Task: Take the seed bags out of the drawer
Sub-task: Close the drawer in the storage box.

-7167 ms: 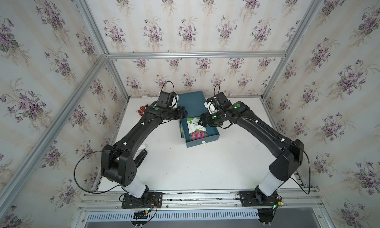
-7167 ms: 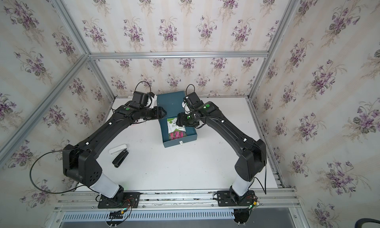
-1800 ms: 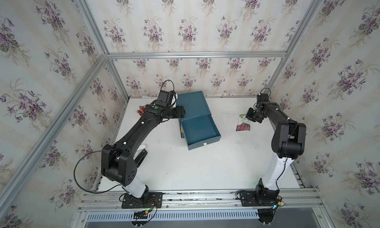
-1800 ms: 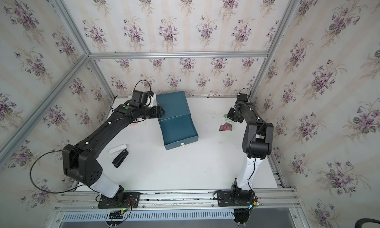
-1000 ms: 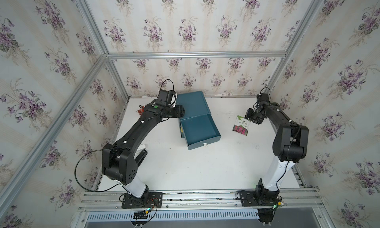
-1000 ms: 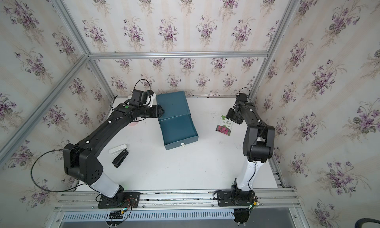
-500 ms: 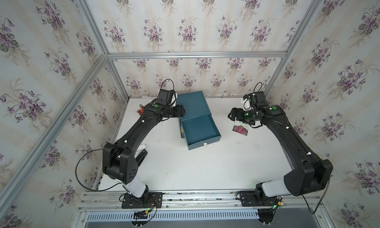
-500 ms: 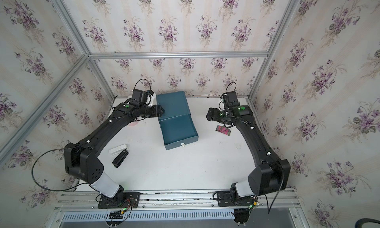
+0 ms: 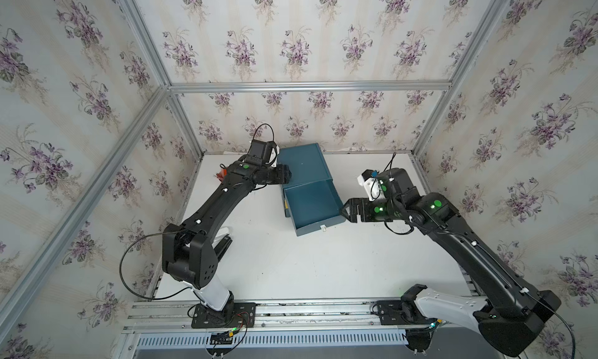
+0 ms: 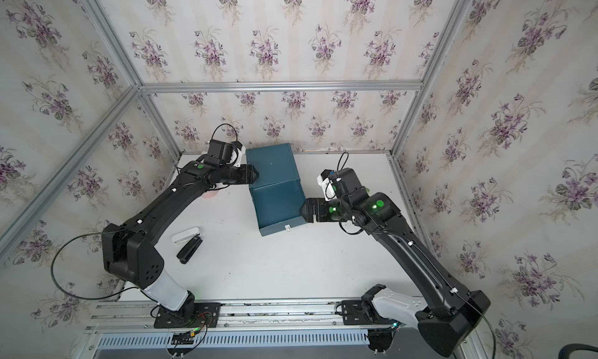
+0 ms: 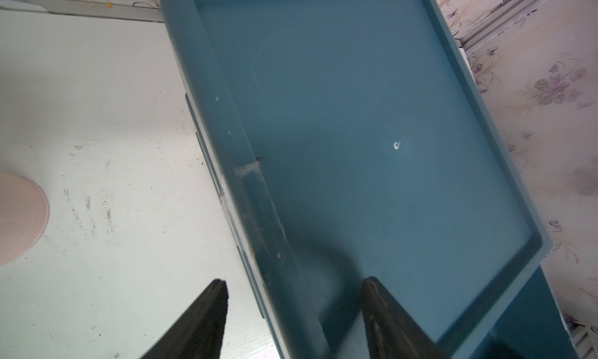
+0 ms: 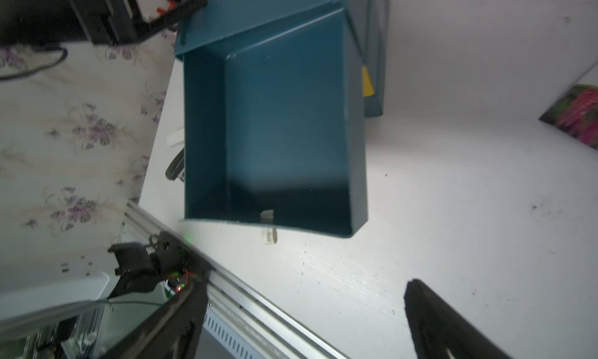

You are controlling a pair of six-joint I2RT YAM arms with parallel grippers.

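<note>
The blue cabinet (image 9: 304, 163) (image 10: 271, 163) stands at the back of the table with its drawer (image 9: 312, 200) (image 10: 278, 202) pulled out. The drawer floor (image 12: 284, 121) is bare. One seed bag (image 12: 579, 114), green with pink blooms, lies on the table to the right of the drawer; my right arm hides it in both top views. My right gripper (image 9: 344, 210) (image 10: 302, 211) (image 12: 304, 296) is open and empty beside the drawer's right front corner. My left gripper (image 9: 289, 176) (image 10: 255, 173) (image 11: 296, 286) straddles the left rim of the cabinet top (image 11: 356, 114), open around it.
A white bar (image 10: 186, 236) and a black bar (image 10: 189, 249) lie at the table's left. A pink disc (image 10: 210, 195) (image 11: 19, 218) sits under my left arm. A red item (image 9: 221, 176) is at the back left. An aluminium rail (image 9: 291, 309) runs along the front.
My right gripper opened, left the seed bag on the table at the right, and swung left to the drawer's right side. The left arm has not moved.
</note>
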